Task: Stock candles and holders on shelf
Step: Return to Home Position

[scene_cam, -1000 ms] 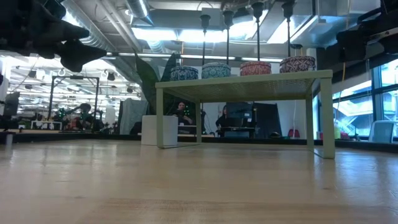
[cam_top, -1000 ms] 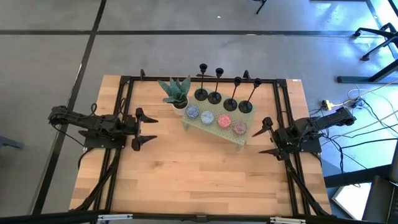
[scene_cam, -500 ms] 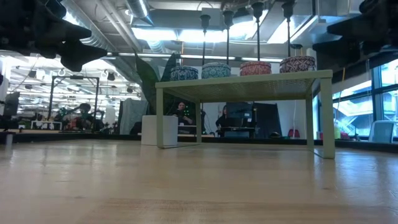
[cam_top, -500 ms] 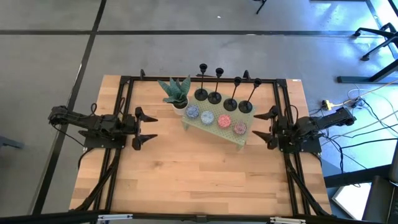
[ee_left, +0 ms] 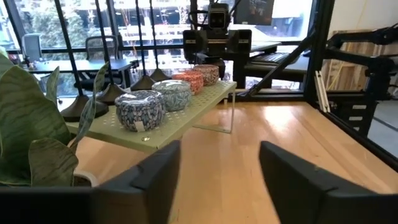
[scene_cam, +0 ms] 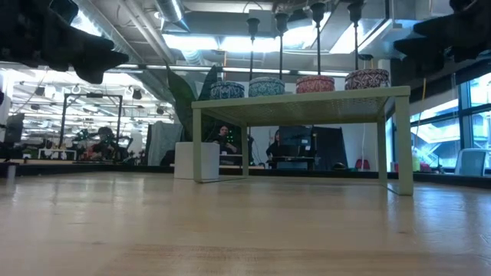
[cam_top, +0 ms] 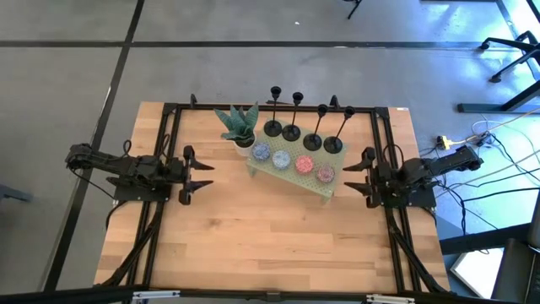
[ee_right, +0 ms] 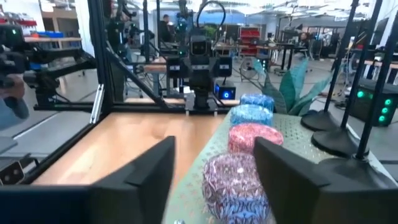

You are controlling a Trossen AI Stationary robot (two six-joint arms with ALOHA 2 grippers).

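Observation:
The pale green shelf (cam_top: 293,173) stands at the table's far middle. On its near row sit two bluish candles (cam_top: 261,153) (cam_top: 281,159) and two pink-red candles (cam_top: 304,165) (cam_top: 326,174), each on its flat base. Behind them several black holders (cam_top: 291,133) stand upright on their disc bases. My left gripper (cam_top: 209,174) is open and empty to the shelf's left and points at it; its wrist view (ee_left: 217,180) shows the candles (ee_left: 138,110). My right gripper (cam_top: 348,178) is open and empty just off the shelf's right end, and it shows in its wrist view (ee_right: 214,180).
A potted green plant (cam_top: 238,125) stands at the shelf's far left corner. A black frame (cam_top: 173,127) runs along the table's left, far and right edges. The bare wooden tabletop (cam_top: 270,236) lies near of the shelf. People show in the room beyond the table (scene_cam: 224,138).
My right gripper has swung toward the table's far edge and turned level, now pointing at the shelf's right end. My left gripper's fingers have drawn a little closer together and stay open. Shelf, candles and holders have kept still.

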